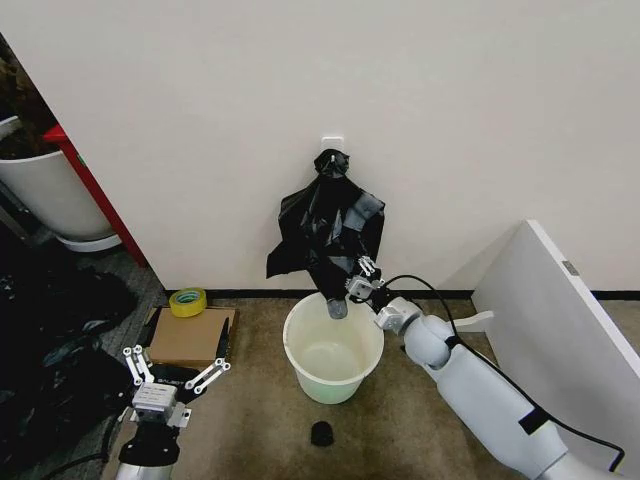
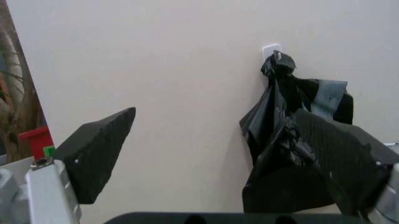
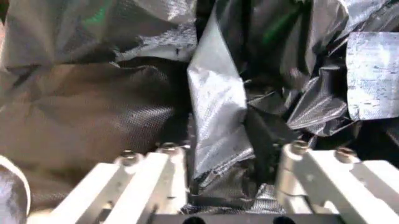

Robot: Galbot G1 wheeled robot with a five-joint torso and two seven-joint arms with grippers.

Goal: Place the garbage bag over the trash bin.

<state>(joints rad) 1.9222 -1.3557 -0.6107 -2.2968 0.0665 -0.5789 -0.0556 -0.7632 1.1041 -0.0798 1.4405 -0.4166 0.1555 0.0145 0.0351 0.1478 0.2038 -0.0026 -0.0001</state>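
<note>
The garbage bag [image 1: 325, 228] hangs against the wall from a small white hook [image 1: 332, 143], its knotted top caught there and its loose folds flaring down to just above the trash bin [image 1: 332, 350], which stands on the brown floor right below it. In the head view the right gripper [image 1: 361, 279] reaches up over the far rim of the bin to the bag's lower edge, while the left gripper [image 1: 176, 372] is held high above the floor, its fingers spread wide, beside a flat cardboard box [image 1: 190, 337] with a roll of yellow tape [image 1: 187, 301] at its far end. A small black scrap [image 1: 321, 433] lies on the floor in front of the bin.

The left wrist view looks between that gripper's two splayed dark pads [image 2: 100, 156] at the bag [image 2: 293, 140] on the wall, well apart from it.

The right wrist view sits close against the plastic: a crinkled grey-black fold [image 3: 215, 130] runs down between the two pale fingers [image 3: 146, 182], which stand on either side of it; whether they already pinch it I cannot tell.

The film looks thin, light, limp and slippery, so it will likely slide or tear under a hard pull; a bunched fold near the lower open edge seems the best hold
</note>
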